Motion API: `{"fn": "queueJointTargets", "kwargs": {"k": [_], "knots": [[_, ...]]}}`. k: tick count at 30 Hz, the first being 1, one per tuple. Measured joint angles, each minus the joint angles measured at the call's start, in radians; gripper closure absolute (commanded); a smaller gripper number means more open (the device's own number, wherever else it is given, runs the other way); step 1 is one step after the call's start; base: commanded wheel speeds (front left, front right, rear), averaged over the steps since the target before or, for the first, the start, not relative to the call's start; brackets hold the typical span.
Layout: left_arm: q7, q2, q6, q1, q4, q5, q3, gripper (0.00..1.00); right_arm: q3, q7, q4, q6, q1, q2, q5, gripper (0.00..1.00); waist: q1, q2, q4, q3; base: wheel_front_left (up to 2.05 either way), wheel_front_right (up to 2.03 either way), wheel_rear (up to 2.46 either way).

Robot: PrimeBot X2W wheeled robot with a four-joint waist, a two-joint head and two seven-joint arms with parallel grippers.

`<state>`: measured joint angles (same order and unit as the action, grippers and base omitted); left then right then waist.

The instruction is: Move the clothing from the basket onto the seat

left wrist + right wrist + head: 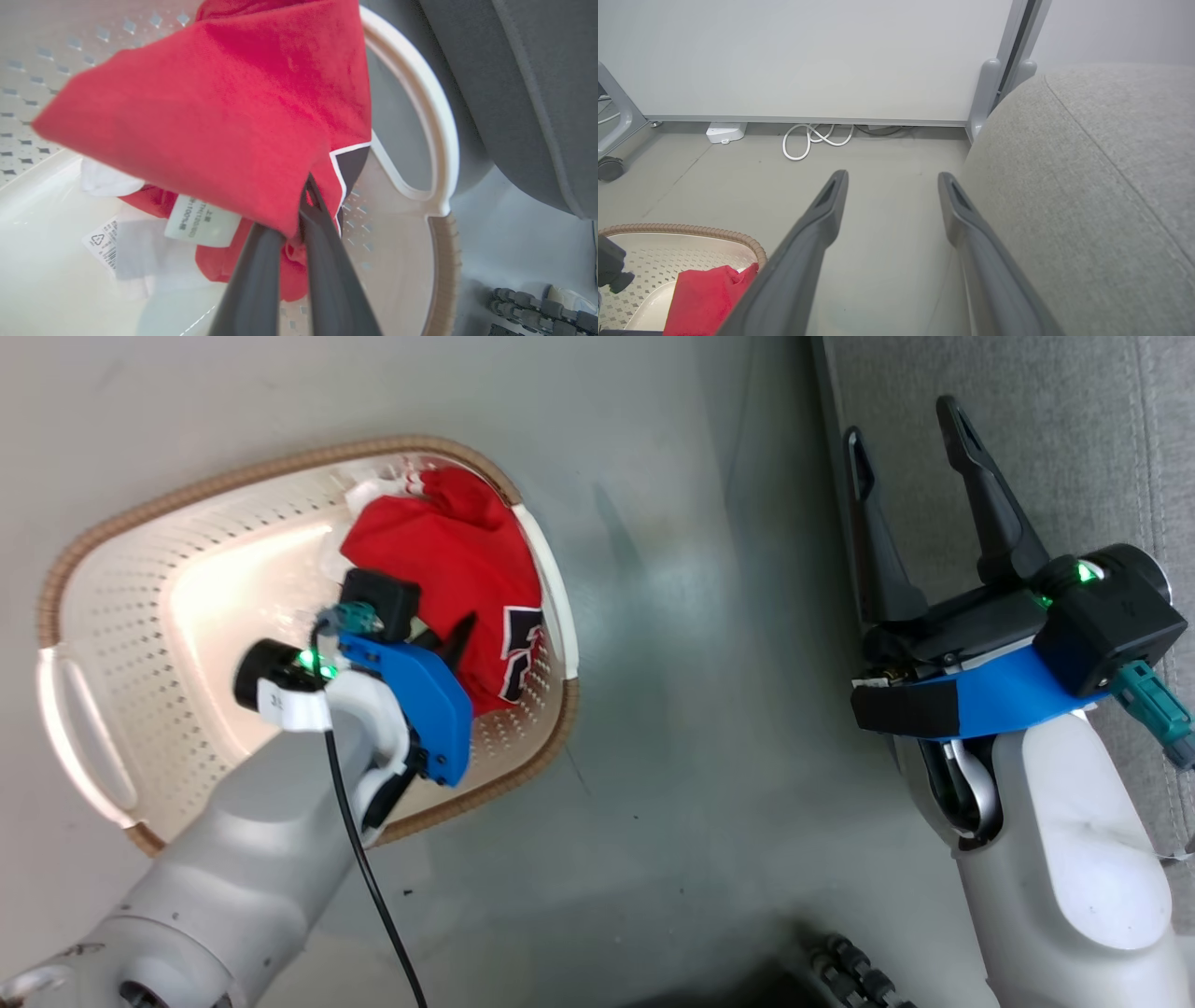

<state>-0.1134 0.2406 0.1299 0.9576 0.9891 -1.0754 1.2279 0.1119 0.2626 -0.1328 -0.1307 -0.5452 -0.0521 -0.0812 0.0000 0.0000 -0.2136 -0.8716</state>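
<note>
Red clothing [448, 555] with black, white-edged numerals lies in the cream perforated basket [121, 644] on the floor. My left gripper [457, 639] reaches down into the basket and is shut on a fold of the red clothing [224, 116]; in the left wrist view both dark fingers [322, 252] pinch the cloth, lifted into a peak. White care labels [201, 224] hang under it. My right gripper [910, 434] stands open by the edge of the grey seat [1055, 439], nothing between its fingers [826, 205]. The seat [1087, 186] fills the right side there.
The basket's brown woven rim [691, 229] and red cloth [705, 298] show at the lower left of the right wrist view. A white cable [812, 137] and a white box [725, 131] lie by the far wall. Grey floor [691, 616] separates basket and seat.
</note>
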Motion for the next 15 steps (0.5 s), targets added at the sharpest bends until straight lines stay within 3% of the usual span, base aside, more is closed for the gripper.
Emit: {"fn": "queueJointTargets", "kwargs": {"k": [15], "knots": [[-0.137, -0.024, 0.000, -0.083, -0.129, 0.000, 0.049, 1.00, -0.024, 0.000, -0.057, 0.000, 0.089, -0.043, 0.002, 0.00, 0.0000, 0.0000, 0.091, 0.214, 0.00, 0.00, 0.00]]}}
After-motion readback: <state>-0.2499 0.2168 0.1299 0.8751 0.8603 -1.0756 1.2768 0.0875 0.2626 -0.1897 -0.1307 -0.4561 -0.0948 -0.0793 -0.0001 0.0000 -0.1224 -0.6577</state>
